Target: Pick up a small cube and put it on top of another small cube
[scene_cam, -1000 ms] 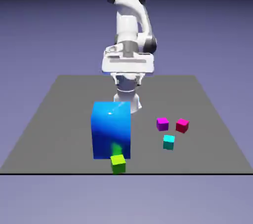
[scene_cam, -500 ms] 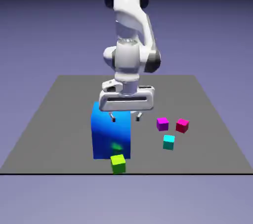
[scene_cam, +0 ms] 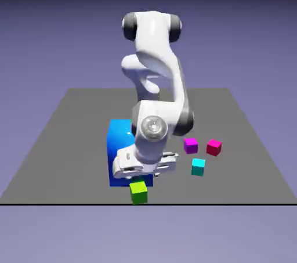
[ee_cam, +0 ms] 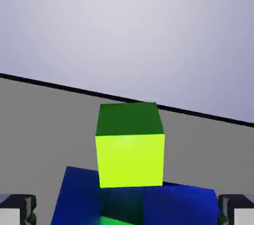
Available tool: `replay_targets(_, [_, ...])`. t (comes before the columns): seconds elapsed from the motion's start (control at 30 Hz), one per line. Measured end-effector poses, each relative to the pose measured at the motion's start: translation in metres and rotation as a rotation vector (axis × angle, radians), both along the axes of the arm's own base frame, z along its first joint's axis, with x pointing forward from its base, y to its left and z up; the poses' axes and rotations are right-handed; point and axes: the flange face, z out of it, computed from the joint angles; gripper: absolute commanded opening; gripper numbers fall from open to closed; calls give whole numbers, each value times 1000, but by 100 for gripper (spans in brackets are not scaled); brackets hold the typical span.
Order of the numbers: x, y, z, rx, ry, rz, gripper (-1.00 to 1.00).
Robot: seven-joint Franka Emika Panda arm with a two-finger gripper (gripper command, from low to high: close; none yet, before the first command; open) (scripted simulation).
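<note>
Lime-green cube, one side dark.

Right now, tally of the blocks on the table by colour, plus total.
Lime-green cube: 1
Cyan cube: 1
Purple cube: 1
Crimson-pink cube: 1
Big blue block: 1, partly behind the arm
Total: 5

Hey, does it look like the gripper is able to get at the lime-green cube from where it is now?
Probably yes: the gripper looks open, and nothing shows between it and the lime-green cube.
</note>
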Motion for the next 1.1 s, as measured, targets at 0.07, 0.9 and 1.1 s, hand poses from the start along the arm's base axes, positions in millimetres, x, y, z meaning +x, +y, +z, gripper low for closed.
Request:
replay_targets(0.07, [2, -1, -21, -14, 80, 6, 0])
replay_targets(0.9, [-102, 222, -35, 2, 215, 332, -100])
replay_targets(1.1, [-206, 327, -15, -28, 205, 565, -100])
